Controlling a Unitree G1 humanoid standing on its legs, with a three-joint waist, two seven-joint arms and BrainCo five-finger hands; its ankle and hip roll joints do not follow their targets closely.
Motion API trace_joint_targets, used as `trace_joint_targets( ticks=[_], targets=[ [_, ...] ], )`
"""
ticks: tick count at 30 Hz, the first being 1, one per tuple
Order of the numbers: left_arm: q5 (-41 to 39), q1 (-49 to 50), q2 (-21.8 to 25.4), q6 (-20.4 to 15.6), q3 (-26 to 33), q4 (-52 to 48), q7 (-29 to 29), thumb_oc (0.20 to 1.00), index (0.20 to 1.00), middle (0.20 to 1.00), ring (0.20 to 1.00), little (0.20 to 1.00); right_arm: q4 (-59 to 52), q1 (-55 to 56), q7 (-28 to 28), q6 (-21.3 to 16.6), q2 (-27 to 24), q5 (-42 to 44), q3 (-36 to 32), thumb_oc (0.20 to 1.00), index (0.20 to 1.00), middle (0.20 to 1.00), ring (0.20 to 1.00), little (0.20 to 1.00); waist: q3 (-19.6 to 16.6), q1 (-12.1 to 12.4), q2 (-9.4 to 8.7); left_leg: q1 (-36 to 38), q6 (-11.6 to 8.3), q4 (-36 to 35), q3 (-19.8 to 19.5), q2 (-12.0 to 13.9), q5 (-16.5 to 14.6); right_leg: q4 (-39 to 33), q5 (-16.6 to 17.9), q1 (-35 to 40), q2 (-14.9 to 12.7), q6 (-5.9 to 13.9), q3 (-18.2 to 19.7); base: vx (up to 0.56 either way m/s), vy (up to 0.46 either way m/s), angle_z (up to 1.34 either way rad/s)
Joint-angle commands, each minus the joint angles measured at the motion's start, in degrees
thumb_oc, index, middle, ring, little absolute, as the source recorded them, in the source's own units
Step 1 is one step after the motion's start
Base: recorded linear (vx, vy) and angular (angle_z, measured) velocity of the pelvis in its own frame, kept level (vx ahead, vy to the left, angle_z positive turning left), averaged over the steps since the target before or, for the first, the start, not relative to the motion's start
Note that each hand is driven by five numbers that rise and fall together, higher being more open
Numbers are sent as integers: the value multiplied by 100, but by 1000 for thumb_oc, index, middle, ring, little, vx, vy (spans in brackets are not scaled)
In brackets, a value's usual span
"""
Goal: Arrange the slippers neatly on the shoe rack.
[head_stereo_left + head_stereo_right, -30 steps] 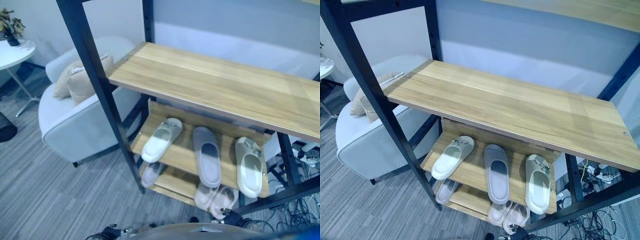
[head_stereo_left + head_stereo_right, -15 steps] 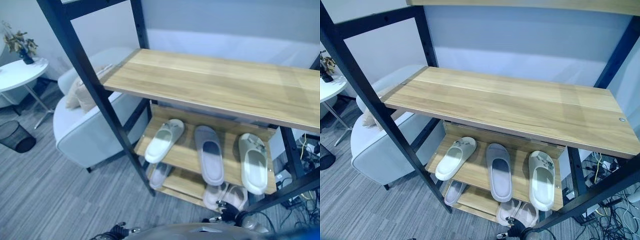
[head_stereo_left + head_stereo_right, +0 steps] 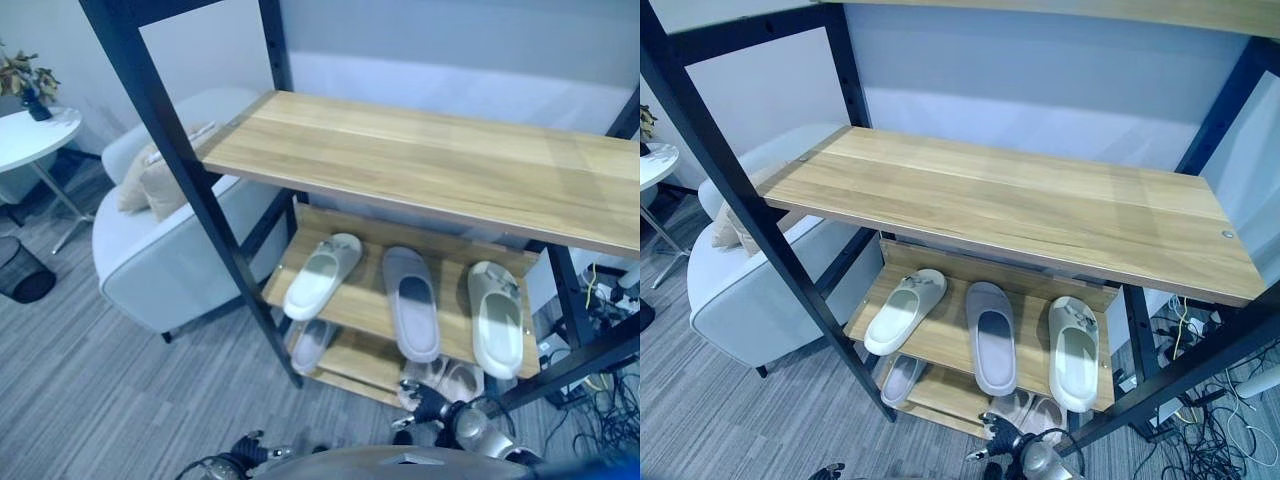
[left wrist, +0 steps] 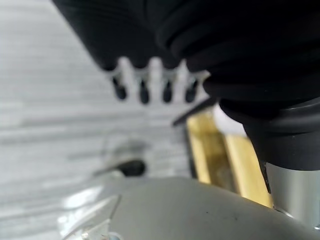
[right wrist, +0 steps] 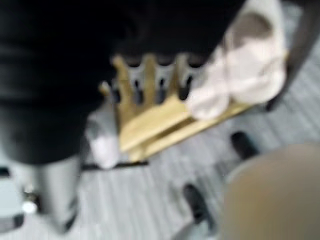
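Three slippers: on the middle shelf (image 3: 352, 312) of the shoe rack (image 3: 200, 190); a pale slipper (image 3: 322, 275) at the left lies askew, a grey slipper (image 3: 411, 302) in the middle and a pale green slipper (image 3: 496, 318) at the right lie fairly straight.
Lower shelf: a lone slipper (image 3: 308, 345) at the left, a pinkish pair (image 3: 446, 379) at the right, touching each other.
Right hand (image 3: 428, 407): low, just near of the pinkish pair; fingers (image 5: 156, 75) straight and relaxed, grasping nothing.
Left hand (image 3: 248, 452): low at the near left, above the floor; fingers (image 4: 143, 87) straight, empty.
Step in hand: judged as the approach, nothing grasped.
Next move: probably reach the right hand to the pinkish pair, or straighten the askew slipper.
Writing: none readable.
Nearby: an armchair (image 3: 150, 250) with a cushion (image 3: 160, 175), a round side table (image 3: 35, 135).
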Motion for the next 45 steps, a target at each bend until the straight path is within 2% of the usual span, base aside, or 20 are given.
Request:
trace_joint_targets(
  ticks=[1, 2, 5, 10, 14, 18, 21, 23, 24, 26, 28, 30, 34, 35, 39, 45],
  targets=[
    [179, -391, -288, -77, -358, 148, 91, 1000, 1000, 1000, 1000, 1000, -495, -864, 104, -239, -141, -155, 270, 1000, 1000, 1000, 1000, 1000, 698, 122, 403, -365, -96, 69, 332, 244, -17, 157, -860, 387, -23, 363, 125, 0, 0, 0],
    [179, -393, -288, -76, -356, 147, 91, 1000, 1000, 1000, 1000, 1000, -496, -867, 105, -237, -142, -154, 271, 1000, 1000, 1000, 1000, 1000, 701, 120, 403, -365, -96, 69, 332, 244, -16, 159, -861, 385, -23, 363, 125, -41, 10, -2],
    [195, -482, -259, -105, -474, 54, 85, 1000, 1000, 1000, 1000, 1000, -960, -1352, 469, -337, -119, -348, 937, 1000, 1000, 1000, 1000, 1000, 808, 196, 415, -456, -110, 69, 312, 248, 17, 190, -865, 289, -16, 362, 129, -51, -3, -2],
    [355, -501, -258, -89, -546, 115, 62, 1000, 1000, 1000, 1000, 1000, -1563, -1913, 853, -444, -112, -851, 1630, 1000, 1000, 1000, 1000, 1000, 796, 244, 356, -512, -107, 69, 317, 269, 74, 206, -835, 246, -14, 363, 140, 0, 0, 0],
    [368, -524, -252, -91, -577, 120, 110, 1000, 1000, 1000, 1000, 1000, -2162, -2204, 1046, -470, 45, -630, 1888, 1000, 1000, 1000, 1000, 1000, 767, 257, 289, -509, -105, 69, 358, 288, 70, 217, -839, 253, -6, 361, 171, 0, 0, 0],
    [339, -603, -278, -85, -591, 135, 200, 1000, 1000, 1000, 1000, 1000, -2666, -2499, 959, -567, 129, -631, 1989, 1000, 1000, 1000, 1000, 1000, 744, 279, 231, -494, -101, 69, 378, 302, 55, 223, -842, 252, 0, 360, 181, 13, -5, -3],
    [318, -608, -290, -100, -568, 135, 242, 1000, 1000, 1000, 1000, 1000, -3012, -2560, 789, -664, -29, -673, 1876, 1000, 1000, 1000, 1000, 1000, 752, 273, 228, -491, -101, 69, 387, 304, 52, 228, -837, 249, 1, 364, 194, 0, 0, 0],
    [319, -574, -268, -119, -505, 157, 277, 1000, 1000, 1000, 1000, 1000, -3820, -2799, 663, -842, -385, -954, 1711, 1000, 1000, 1000, 1000, 1000, 737, 254, 206, -481, -105, 69, 406, 317, 31, 228, -838, 242, 1, 372, 197, 0, 0, 0],
    [320, -578, -273, -119, -506, 158, 277, 1000, 1000, 1000, 1000, 1000, -3836, -2796, 666, -835, -398, -954, 1708, 1000, 1000, 1000, 1000, 1000, 740, 257, 211, -479, -105, 69, 406, 317, 31, 229, -839, 243, 1, 372, 197, 16, -7, -3],
    [374, -533, -274, -135, -465, 189, 315, 1000, 1000, 1000, 1000, 1000, -4238, -2943, 419, -1016, -716, -1386, 1580, 1000, 1000, 1000, 1000, 1000, 727, 251, 206, -461, -105, 69, 416, 332, 15, 227, -845, 257, 0, 377, 201, 15, -1, -5],
    [427, -457, -290, -141, -375, 262, 363, 1000, 1000, 1000, 1000, 1000, -4950, -2919, -55, -1174, -1175, -1814, 1153, 1000, 1000, 1000, 1000, 1000, 700, 211, 195, -412, -95, 69, 448, 342, -18, 212, -844, 286, 3, 390, 208, 35, 12, -4],
    [426, -422, -300, -158, -326, 250, 380, 1000, 1000, 1000, 1000, 1000, -5222, -2740, -325, -1212, -1435, -2088, 877, 1000, 1000, 1000, 1000, 1000, 697, 182, 200, -396, -89, 69, 458, 344, -26, 204, -837, 298, 1, 398, 215, 18, 7, -1],
    [386, -381, -319, -190, -263, 185, 398, 1000, 1000, 1000, 1000, 1000, -5716, -2108, -838, -1152, -1961, -2455, 102, 1000, 1000, 1000, 1000, 1000, 679, 110, 197, -380, -74, 69, 473, 344, -50, 197, -837, 311, 1, 409, 219, 0, 0, 0],
    [385, -378, -318, -190, -275, 184, 398, 1000, 1000, 1000, 1000, 1000, -5735, -2088, -831, -1149, -1972, -2454, 87, 1000, 1000, 1000, 1000, 1000, 676, 120, 199, -379, -74, 69, 472, 344, -50, 197, -838, 313, 1, 409, 218, 0, 0, 0],
    [375, -322, -320, -210, -206, 102, 366, 1000, 1000, 1000, 1000, 1000, -5798, -1252, -1128, -1027, -2288, -2646, -681, 1000, 1000, 1000, 1000, 1000, 650, 48, 185, -353, -64, 69, 478, 348, -90, 190, -851, 343, 3, 420, 189, 17, -4, -1],
    [448, -240, -354, -210, -199, 117, 344, 1000, 1000, 1000, 1000, 1000, -5216, -801, -1458, -779, -2231, -2928, -1096, 1000, 1000, 1000, 1000, 1000, 612, 21, 179, -308, -63, 69, 487, 345, -134, 147, -854, 394, 15, 421, 183, 19, -4, 0]
  ],
)
